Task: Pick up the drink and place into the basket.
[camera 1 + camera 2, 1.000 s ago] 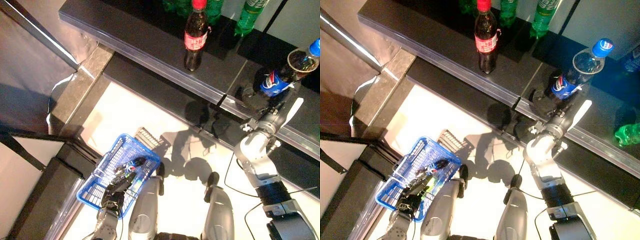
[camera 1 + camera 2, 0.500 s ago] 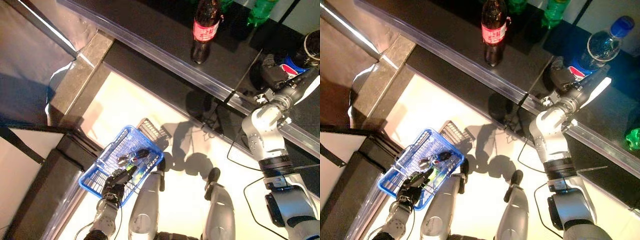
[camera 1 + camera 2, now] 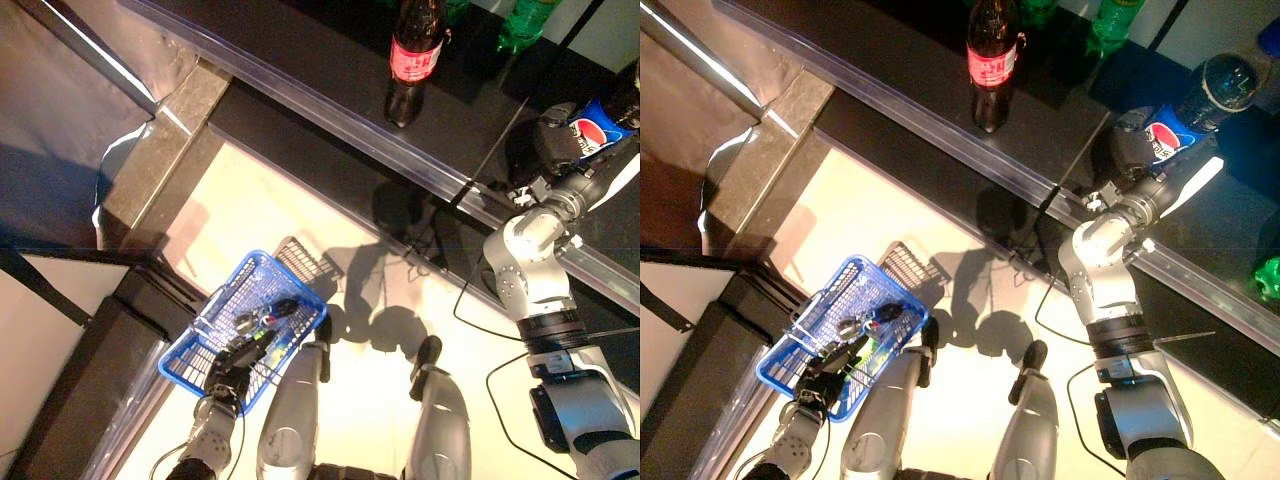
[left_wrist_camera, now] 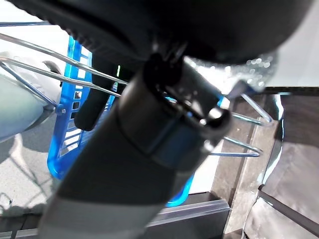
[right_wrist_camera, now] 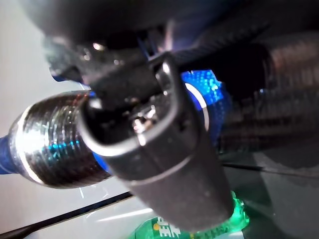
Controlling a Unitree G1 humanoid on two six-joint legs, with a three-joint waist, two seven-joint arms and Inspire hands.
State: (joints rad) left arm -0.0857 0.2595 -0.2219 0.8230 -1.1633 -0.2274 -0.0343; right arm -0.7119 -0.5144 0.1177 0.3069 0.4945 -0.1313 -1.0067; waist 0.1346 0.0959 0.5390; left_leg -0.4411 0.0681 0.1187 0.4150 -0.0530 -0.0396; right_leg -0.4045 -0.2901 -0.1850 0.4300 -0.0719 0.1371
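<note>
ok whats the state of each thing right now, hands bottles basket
right hand: shut on the blue bottle, up at the shelf
blue bottle: upright, held, not in the basket yet
red bottle: upright on the shelf, untouched
green bottle: on the shelf behind, untouched
basket: hanging from the left hand by its wire handle
left hand: shut on the basket handle

Legible text: bottle (image 3: 1196,105) label reads "PEPSI"; cola bottle (image 3: 414,55) label shows unreadable print only.
</note>
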